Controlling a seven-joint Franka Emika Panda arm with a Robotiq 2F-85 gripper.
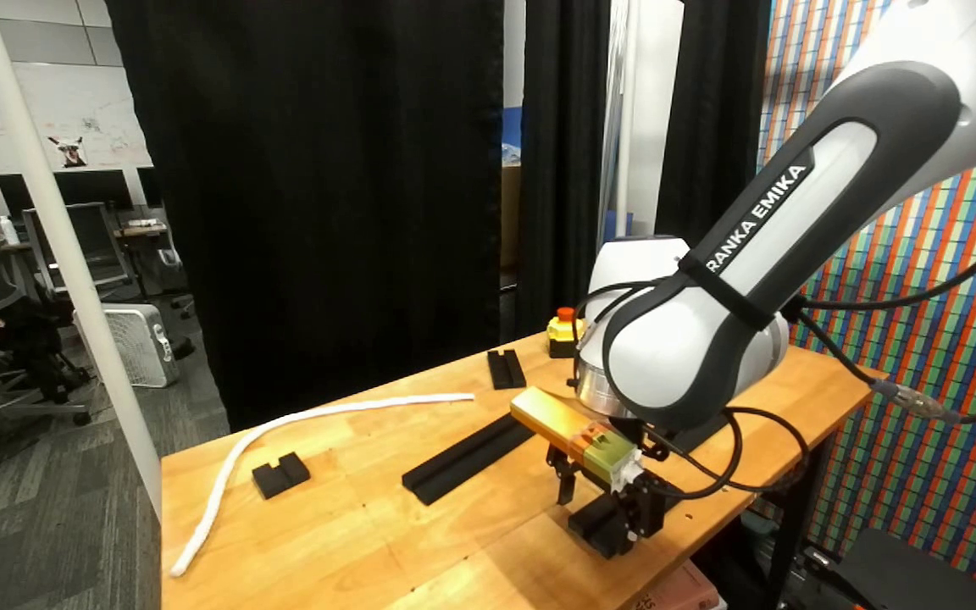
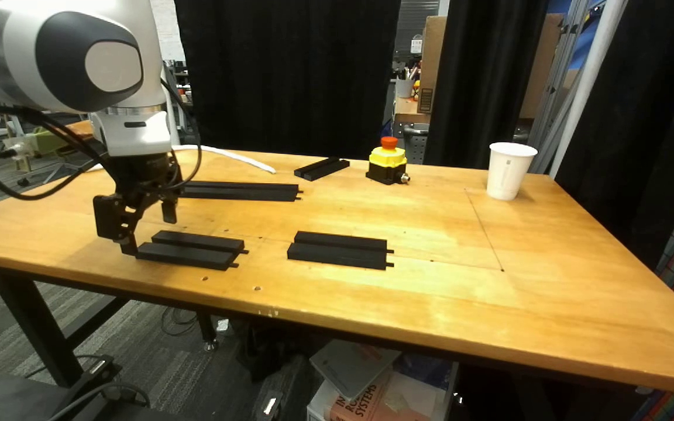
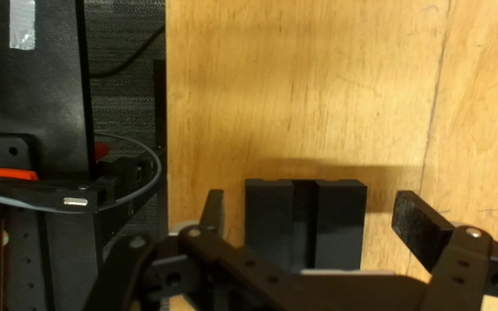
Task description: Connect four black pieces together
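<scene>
Bars (image 2: pixel 337 255), gripper (image 3: pixel 316 216) and curtains (image 1: pixel 310 212) black; cable (image 1: pixel 369 405) and cup (image 2: pixel 508 171) white; table (image 2: pixel 430 222) tan with wood grain. Button (image 2: pixel 388 156) red on yellow over black. Arm (image 1: pixel 801 212) white and dark grey, backdrop (image 1: pixel 954 356) multicoloured grid.

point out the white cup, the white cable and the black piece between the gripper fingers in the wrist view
White cup (image 2: pixel 506 173): in an exterior view, on its side wall.
White cable (image 1: pixel 297 415): in an exterior view, on its curved middle stretch.
Black piece (image 3: pixel 304 222): in the wrist view, on its central groove.
</scene>
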